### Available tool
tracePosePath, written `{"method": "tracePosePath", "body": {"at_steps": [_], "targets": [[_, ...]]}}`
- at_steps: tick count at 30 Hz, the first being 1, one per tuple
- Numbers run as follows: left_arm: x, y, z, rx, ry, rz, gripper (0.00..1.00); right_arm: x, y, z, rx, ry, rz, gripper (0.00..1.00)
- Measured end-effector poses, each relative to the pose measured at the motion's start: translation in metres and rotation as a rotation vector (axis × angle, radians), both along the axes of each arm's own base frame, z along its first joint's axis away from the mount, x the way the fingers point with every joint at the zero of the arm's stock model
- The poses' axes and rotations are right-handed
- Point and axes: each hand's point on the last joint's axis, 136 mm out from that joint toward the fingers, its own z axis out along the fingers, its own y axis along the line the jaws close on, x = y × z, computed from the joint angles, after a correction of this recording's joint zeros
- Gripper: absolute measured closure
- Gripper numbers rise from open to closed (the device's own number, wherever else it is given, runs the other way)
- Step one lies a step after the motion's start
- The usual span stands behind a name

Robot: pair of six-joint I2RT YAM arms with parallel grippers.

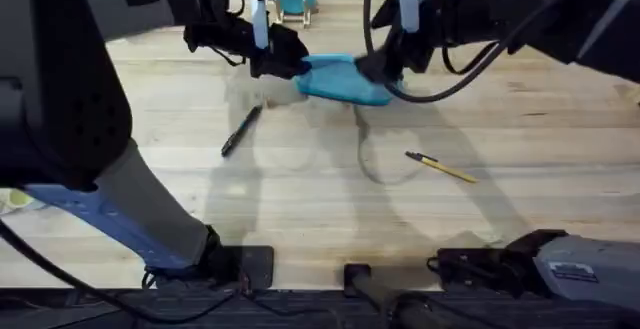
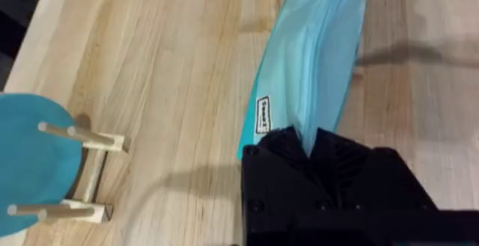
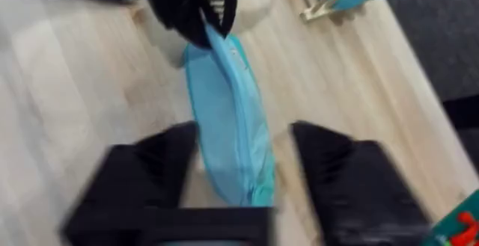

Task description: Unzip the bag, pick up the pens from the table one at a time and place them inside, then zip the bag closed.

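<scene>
Two robot arms meet over the bag [image 1: 342,79] at the far side of the table [image 1: 320,199], one at each end of the light blue pouch. The left gripper [image 2: 308,145] has its black fingers pinched shut on one end of the bag, the fabric rising straight out from between the tips so that the long axis runs directly away from them toward the other arm. The right gripper [image 3: 243,164] stands at the opposite end with its fingers spread wide, one on either side of the pouch and apparently not yet touching it; the bag lies squarely in the gap, its length in line with the reach of the fingers rather than across them. The zipper appears closed, and the pull tab cannot be made out. With the left end anchored, the right arm looks better placed to work the zipper along the bag's length. Both pens lie nearer the arms' bases, well apart from the bag: the black pen [image 1: 240,131] on the left arm's side, the yellow pen [image 1: 441,166] on the right arm's side
</scene>
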Motion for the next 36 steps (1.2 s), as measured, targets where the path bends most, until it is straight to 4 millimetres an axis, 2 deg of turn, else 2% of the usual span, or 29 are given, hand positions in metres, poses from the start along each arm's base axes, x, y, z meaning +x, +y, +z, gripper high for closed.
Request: {"method": "tracePosePath", "body": {"at_steps": [2, 4, 9, 18, 21, 24, 29, 32, 36], "targets": [[0.000, 0.001, 0.000, -0.003, 0.001, 0.003, 0.959, -0.005, -0.004, -0.006, -0.024, 0.029, -0.005, 0.049], [0.000, 0.001, 0.001, -0.005, 0.000, 0.002, 0.959, -0.008, -0.009, -0.012, -0.051, 0.051, -0.022, 0.009], [0.000, 0.001, 0.001, -0.006, 0.000, 0.002, 0.959, -0.011, -0.023, -0.023, -0.119, 0.085, -0.065, 0.005], [0.000, 0.001, 0.001, -0.006, 0.000, 0.002, 0.959, -0.005, -0.026, -0.019, -0.086, 0.096, -0.153, 0.004], [0.000, 0.001, 0.001, -0.006, 0.001, 0.002, 0.959, -0.004, -0.028, -0.005, -0.042, 0.077, -0.199, 0.005], [0.000, 0.001, 0.001, -0.006, 0.000, 0.002, 0.959, -0.003, -0.028, 0.023, 0.031, 0.021, -0.240, 0.005], [0.000, 0.001, 0.001, -0.006, 0.000, 0.002, 0.959, -0.014, -0.033, 0.063, 0.114, -0.049, -0.267, 0.004], [0.000, 0.001, 0.001, -0.006, 0.000, 0.002, 0.959, -0.020, -0.036, 0.074, 0.134, -0.064, -0.272, 0.004], [0.000, 0.001, 0.001, -0.006, 0.000, 0.002, 0.959, -0.025, -0.038, 0.072, 0.184, 0.009, -0.340, 0.004]]}}
